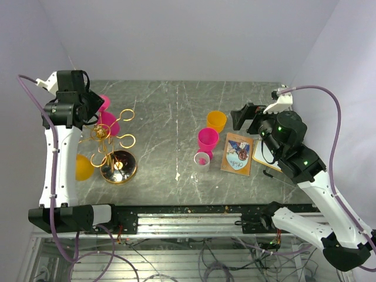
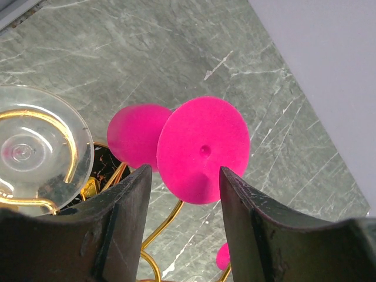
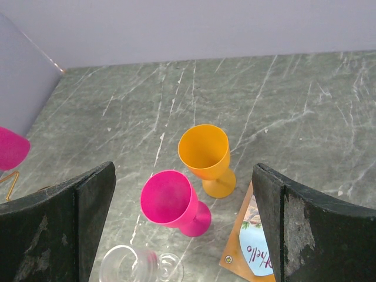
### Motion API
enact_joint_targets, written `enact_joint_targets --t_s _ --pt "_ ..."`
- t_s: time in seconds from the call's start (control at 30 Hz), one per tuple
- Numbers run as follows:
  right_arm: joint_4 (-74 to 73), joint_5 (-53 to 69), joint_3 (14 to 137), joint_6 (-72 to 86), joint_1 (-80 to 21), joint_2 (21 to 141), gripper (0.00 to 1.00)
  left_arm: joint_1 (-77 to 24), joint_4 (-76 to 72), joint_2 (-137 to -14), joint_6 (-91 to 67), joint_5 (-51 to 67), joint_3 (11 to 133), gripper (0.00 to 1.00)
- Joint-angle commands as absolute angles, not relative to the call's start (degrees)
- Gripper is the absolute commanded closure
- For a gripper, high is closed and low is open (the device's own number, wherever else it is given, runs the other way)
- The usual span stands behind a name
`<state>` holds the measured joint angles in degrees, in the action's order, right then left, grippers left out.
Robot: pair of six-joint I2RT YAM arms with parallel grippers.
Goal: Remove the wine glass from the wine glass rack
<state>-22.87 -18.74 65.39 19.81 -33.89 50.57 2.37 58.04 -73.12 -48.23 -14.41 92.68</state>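
You are at the reach-and-grasp step: the glass has not left the rack. Your left claw [image 2: 185,176] is partly open, its two dark fingers [image 2: 126,205] apart with a gap between them, holding nothing that I can see. Just beyond the fingertips, across that gap, sits the round foot of the pink wine glass [image 2: 202,150], which hangs upside down on the wine glass rack [image 2: 157,234]. The foot's edge overlaps the right-hand finger in the wrist view, and whether it touches I cannot tell.

The foot is a flat, matte magenta disc with a small dimple at its centre. A second pink rounded shape lies just to the claw's left of it, and I cannot say whether it is this glass's bowl or another glass.

My judgement of the next move: settle the fingers on the foot or the stem under it, close firmly, then lift and slide outward along the gold arm so the stem clears the loop. Mind the clear glass foot [image 2: 35,147] to the claw's far left, hooked on its own gold curl — a sideways drag could knock it.

Your right claw [image 3: 183,173] stands wide open and empty, with an orange goblet [image 3: 204,154] and a pink goblet [image 3: 170,200] standing on the table below it.
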Motion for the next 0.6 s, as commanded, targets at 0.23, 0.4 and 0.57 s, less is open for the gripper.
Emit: enact_joint_targets --t_s 0.23,0.4,0.57 --pt "-20.9 -18.5 65.4 18.9 -34.3 50.0 0.00 3.7 53.8 -73.2 -46.9 -17.0 90.0 0.42" --pt "-20.6 -18.0 65.0 18.9 -34.2 49.7 0.00 4.1 53.4 -73.3 -47.6 -16.2 89.3 0.48" --pt "-20.3 -18.1 64.7 18.5 -34.2 49.1 0.00 4.2 52.9 -72.4 -47.7 -15.7 88.1 0.57"
